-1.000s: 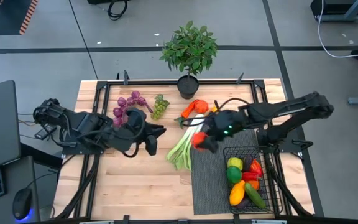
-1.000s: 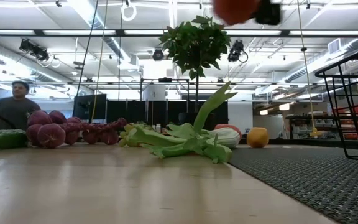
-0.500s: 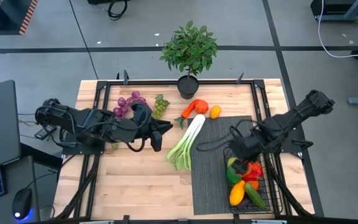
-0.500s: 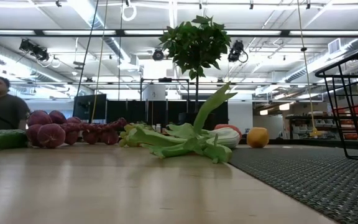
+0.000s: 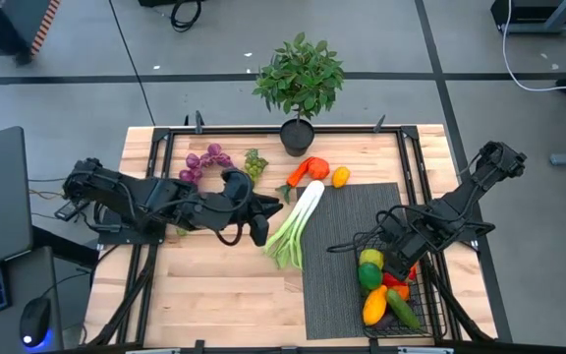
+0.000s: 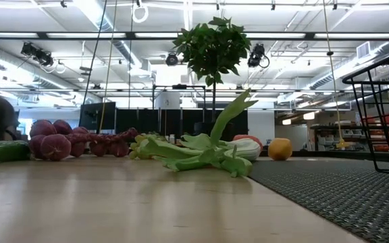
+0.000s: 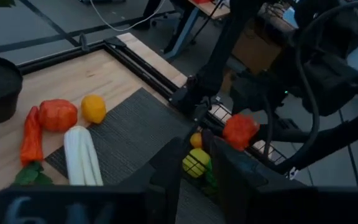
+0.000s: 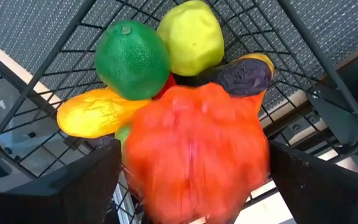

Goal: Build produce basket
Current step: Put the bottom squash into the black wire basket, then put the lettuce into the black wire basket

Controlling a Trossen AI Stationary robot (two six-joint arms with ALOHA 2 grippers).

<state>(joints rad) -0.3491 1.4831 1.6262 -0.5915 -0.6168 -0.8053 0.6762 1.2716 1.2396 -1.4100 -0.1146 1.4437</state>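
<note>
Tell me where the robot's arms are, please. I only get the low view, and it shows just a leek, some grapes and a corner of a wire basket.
Observer: The right gripper hangs over the basket, beyond your picture's right edge.
Visitor: Is there anything with it?
Observer: An orange-red, pepper-like piece sits right at it, above a lime and a lemon lying in the basket.
Visitor: And the other arm?
Observer: The left gripper is above the bare wood beside the leek, with nothing in it.
</note>
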